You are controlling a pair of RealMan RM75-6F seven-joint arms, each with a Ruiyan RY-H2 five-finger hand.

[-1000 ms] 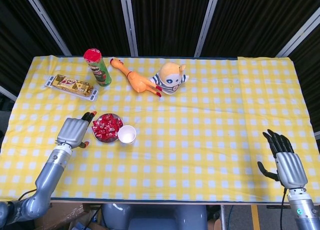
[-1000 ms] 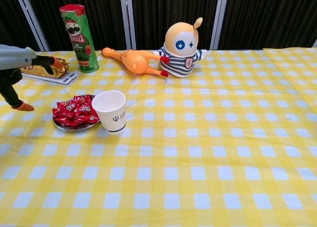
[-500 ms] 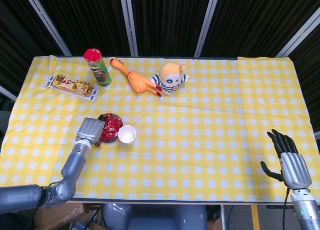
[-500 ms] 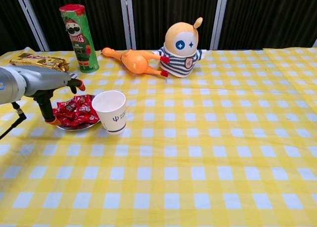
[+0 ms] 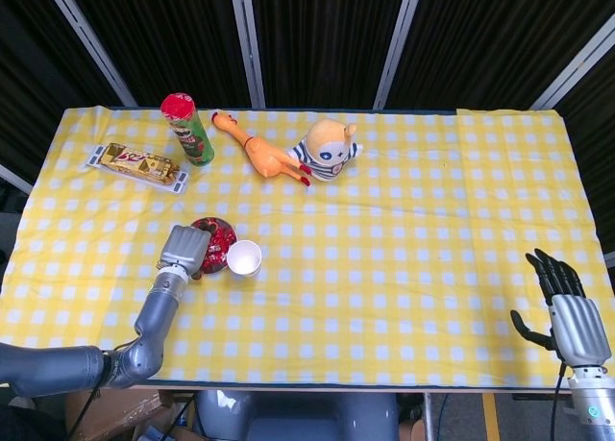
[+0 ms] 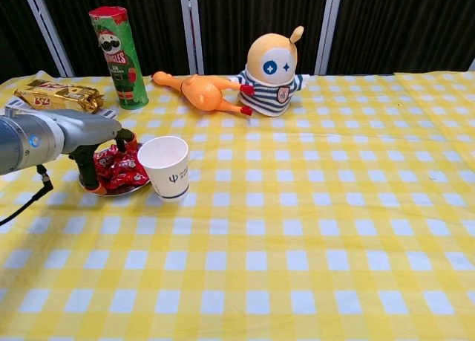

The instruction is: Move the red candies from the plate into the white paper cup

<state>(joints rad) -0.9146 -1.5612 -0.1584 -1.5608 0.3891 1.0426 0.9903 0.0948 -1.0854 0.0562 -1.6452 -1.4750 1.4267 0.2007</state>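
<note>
Many red candies [image 6: 119, 168] lie heaped on the plate [image 6: 111, 191], just beside the white paper cup [image 6: 166, 167] on the bench [image 6: 312, 229]. The left hand [image 5: 185, 250] sits over the plate, fingers [image 6: 89, 174] reaching down among the candies; whether they hold one I cannot tell. The right hand [image 5: 574, 318] hangs at the bench's near right corner, fingers spread and empty.

Yellow-and-white checked tablecloth [image 5: 404, 230] over table, black curtains [image 5: 317, 37] behind, pale metal poles [image 5: 245, 37] between them

Two round grey metal arms. Left hand [image 5: 185, 250] grey on the back, with black fingers and orange tips [image 6: 93, 186]. Thin black cable along the left arm [image 6: 41, 137]. Right hand [image 5: 571, 316] grey too, with black fingers.
</note>
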